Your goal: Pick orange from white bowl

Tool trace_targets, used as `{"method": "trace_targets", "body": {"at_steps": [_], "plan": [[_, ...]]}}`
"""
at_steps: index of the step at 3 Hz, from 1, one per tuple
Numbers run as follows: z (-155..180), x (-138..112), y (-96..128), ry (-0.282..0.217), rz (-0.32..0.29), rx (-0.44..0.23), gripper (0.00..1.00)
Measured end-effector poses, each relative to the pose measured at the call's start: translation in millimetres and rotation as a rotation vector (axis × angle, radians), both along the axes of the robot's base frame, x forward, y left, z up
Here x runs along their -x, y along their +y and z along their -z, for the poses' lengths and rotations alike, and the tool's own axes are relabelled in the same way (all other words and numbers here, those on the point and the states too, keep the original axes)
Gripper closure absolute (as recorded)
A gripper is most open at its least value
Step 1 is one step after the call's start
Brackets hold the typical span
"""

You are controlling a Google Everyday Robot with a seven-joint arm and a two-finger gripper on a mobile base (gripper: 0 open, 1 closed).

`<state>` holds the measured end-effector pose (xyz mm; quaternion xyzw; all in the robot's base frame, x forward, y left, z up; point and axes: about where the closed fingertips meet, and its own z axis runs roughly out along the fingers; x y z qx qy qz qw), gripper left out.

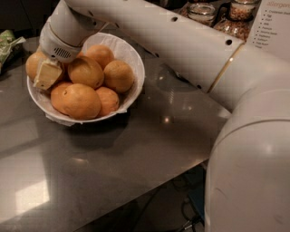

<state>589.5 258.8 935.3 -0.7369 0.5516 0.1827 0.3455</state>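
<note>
A smooth white robot arm (158,31) reaches down into the white bowl (136,77), a wide, shallow round dish lined with crinkled paper, standing on a glossy grey surface (158,149). The pincer (47,74), pale cream and blocky, sits low at the bowl's left side, against the orange (32,63), a golden, finely dimpled fruit lying by the left rim. Whether the pincer is open or closed cannot be told. A large deeper-orange fruit (77,100) with a dark stem dot lies in front. Glass jars (201,11) stand behind.
</note>
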Motion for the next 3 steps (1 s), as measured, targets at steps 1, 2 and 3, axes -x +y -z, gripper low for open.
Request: {"method": "trace_targets", "body": {"at_steps": [1,2,3], "plan": [[-9,6,-6,-0.030,0.005,-0.006,1.00],[-31,15,-18,-0.088,0.019,-0.025,1.00],[-48,22,-30,-0.129,0.030,-0.051,1.00]]}}
